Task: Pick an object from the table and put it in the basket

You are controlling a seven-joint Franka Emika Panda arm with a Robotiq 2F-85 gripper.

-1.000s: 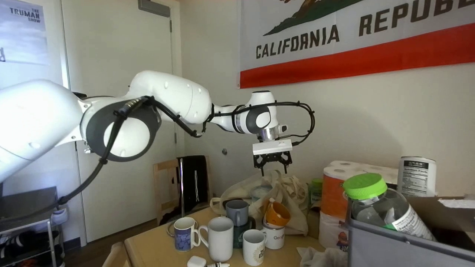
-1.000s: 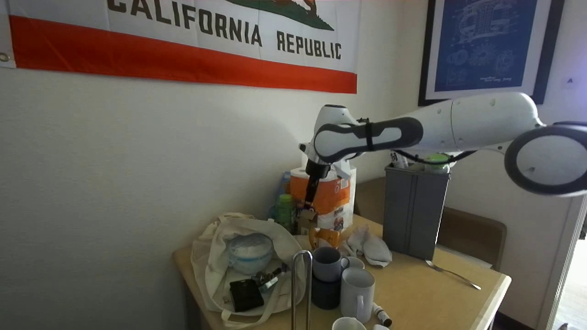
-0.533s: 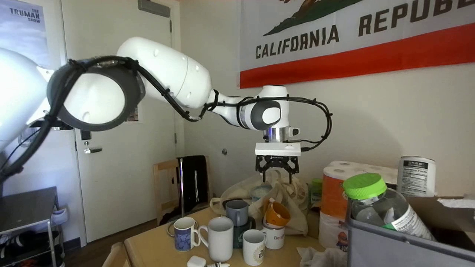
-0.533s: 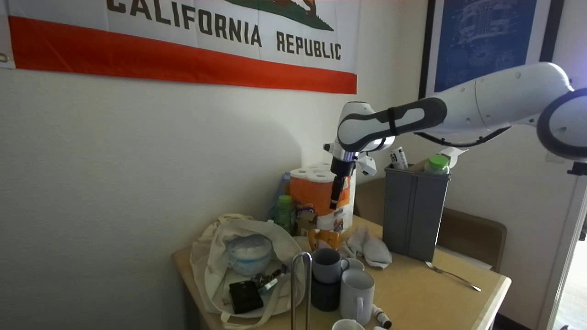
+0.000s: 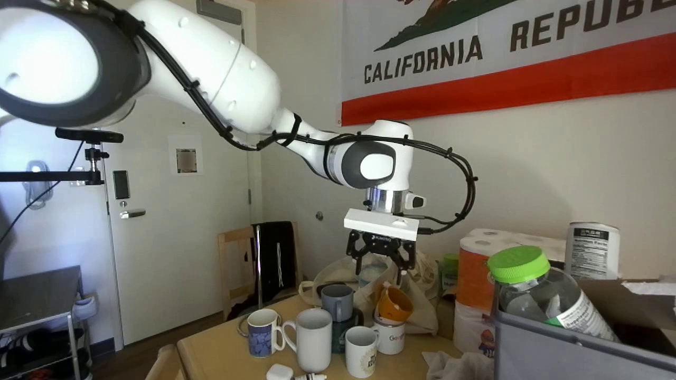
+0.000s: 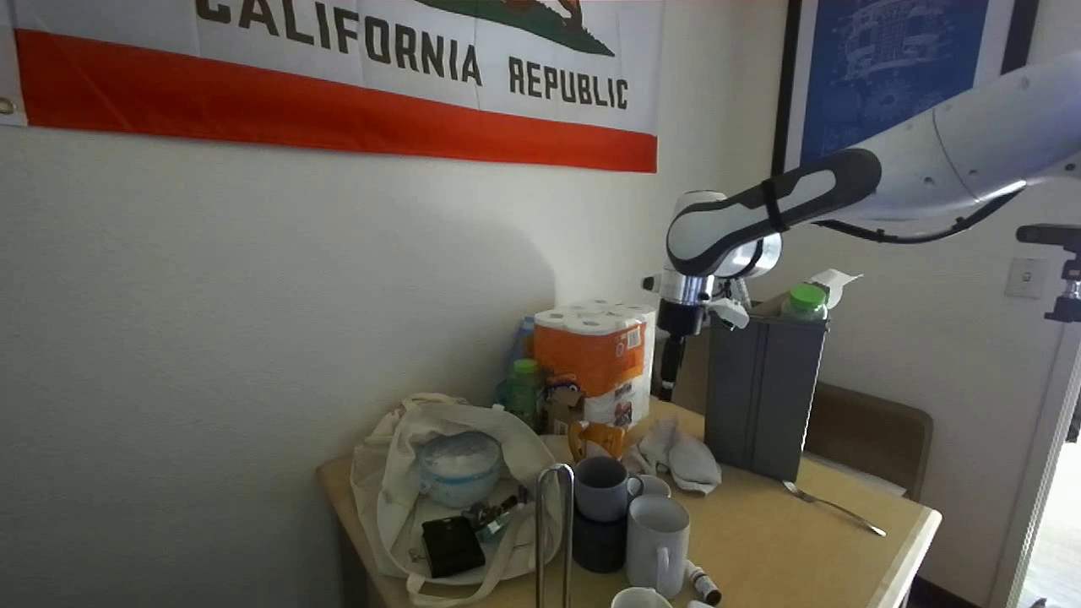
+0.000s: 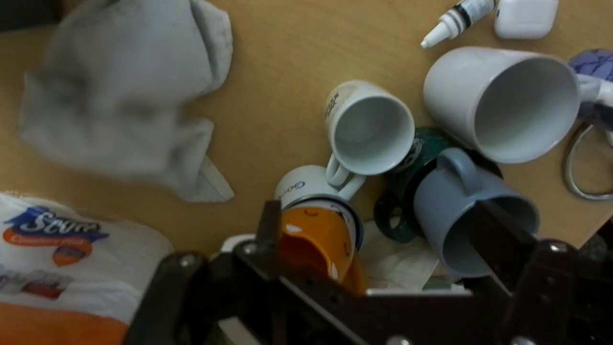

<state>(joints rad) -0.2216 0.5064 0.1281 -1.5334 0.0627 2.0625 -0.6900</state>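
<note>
Note hand (image 5: 379,274) hanging over bench (image 5: 224,354), spread wide, gripping nothing. Log bench as flat beneath; can't tell its long axis, cropped in both exterior views. Lower down, find orange mug (image 5: 395,305) tilted, long axis off vertical, in mouth of upright white Google mug (image 5: 391,339). Near it, mark upright grey mug (image 5: 332,302) stacked on dark green mug (image 5: 339,335). Add tall white mug (image 5: 313,340), upright, with handle toward blue-patterned mug (image 5: 261,335). Farther out, tag upright grey bin (image 6: 756,397) and cream tote bag (image 6: 380,515).
</note>
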